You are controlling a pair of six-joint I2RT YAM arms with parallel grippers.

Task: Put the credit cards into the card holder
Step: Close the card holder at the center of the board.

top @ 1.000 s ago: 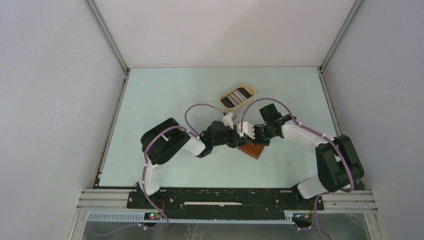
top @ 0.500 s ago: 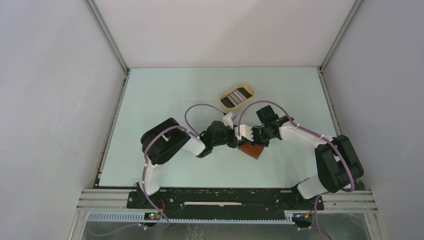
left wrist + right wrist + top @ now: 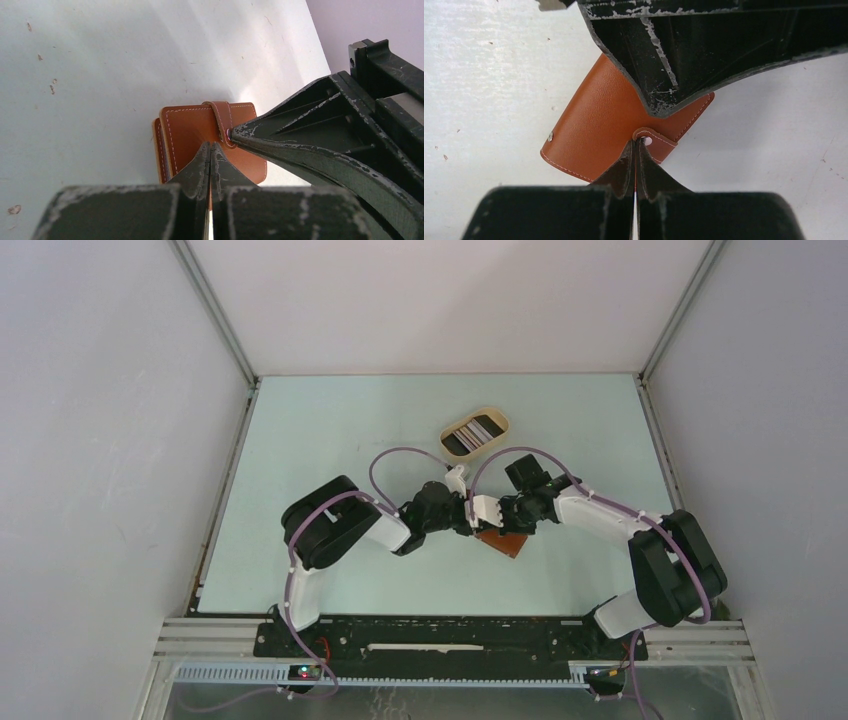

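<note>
The card holder point(image 3: 505, 542) is a reddish-brown leather wallet lying folded on the table, its closing tab point(image 3: 655, 143) snapped down. My left gripper point(image 3: 210, 146) is shut with nothing between its fingers, and its tips press on the wallet's top face point(image 3: 190, 127). My right gripper point(image 3: 636, 143) is shut too, tips touching the tab right at its snap. In the top view the left gripper point(image 3: 480, 526) and right gripper point(image 3: 497, 527) meet over the wallet. The credit cards point(image 3: 474, 432), black and pale, lie in the tray behind.
A beige oval tray point(image 3: 500, 421) holding the cards stands just beyond the two arms, slightly right of centre. White walls close in the pale green table point(image 3: 320, 440) on three sides. The arms' purple cables arch above the wallet.
My right arm has tilted a little, keeping its shut gripper on the wallet's tab. The left arm and the wallet have stayed put.
</note>
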